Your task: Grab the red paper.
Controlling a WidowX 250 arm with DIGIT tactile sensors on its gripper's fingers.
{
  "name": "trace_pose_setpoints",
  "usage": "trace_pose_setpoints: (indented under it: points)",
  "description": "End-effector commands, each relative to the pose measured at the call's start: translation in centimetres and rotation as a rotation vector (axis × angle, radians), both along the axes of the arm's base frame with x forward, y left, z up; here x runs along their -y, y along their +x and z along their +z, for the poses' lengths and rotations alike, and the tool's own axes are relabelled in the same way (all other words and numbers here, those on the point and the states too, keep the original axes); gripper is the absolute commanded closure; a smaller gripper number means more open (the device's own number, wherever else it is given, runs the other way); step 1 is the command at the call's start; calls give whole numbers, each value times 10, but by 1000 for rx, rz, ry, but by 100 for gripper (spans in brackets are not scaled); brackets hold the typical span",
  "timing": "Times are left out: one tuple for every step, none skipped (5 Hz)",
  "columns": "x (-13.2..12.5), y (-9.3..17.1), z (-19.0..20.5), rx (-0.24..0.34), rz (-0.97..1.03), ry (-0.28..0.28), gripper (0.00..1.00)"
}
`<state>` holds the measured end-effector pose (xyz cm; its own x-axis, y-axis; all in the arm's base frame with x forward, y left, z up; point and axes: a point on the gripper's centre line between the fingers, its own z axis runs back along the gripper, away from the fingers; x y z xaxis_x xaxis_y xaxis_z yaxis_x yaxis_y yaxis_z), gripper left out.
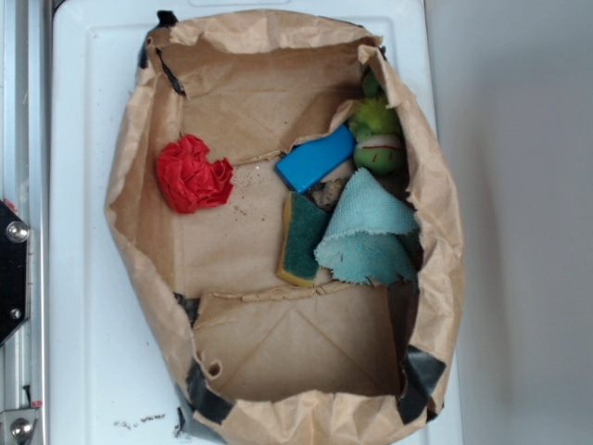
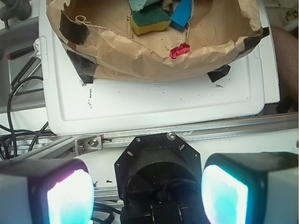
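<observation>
One crumpled red paper [image 1: 193, 173] in the bag [image 1: 139, 232], light and squishy we reckon, so our gripper [image 2: 147, 193], jaws spread wide and empty, should pinch its bulky middle

White tabletop [image 1: 83, 306] carrying one big brown paper bag [image 1: 130, 199].

The tabletop is a white moulded plastic board with rounded corners and a shallow raised rim; in the wrist view its bare near strip [image 2: 159, 100] shows small dark specks and a faint embossed mark at the middle. The bag stands open and upright, covering most of the board, its crumpled edges patched with black tape [image 1: 206, 394] at the corners. A metal rail [image 2: 196, 130] runs along the board's near edge.
</observation>
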<state>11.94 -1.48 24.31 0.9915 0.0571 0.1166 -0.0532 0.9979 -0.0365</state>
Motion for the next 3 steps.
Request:
trace_pose_setpoints:
  points:
    - [0, 0, 0, 0, 0, 0, 0]
    - [-5, 31, -3, 5, 30, 12, 0]
    - [-11, 46, -9, 7, 55, 29, 0]
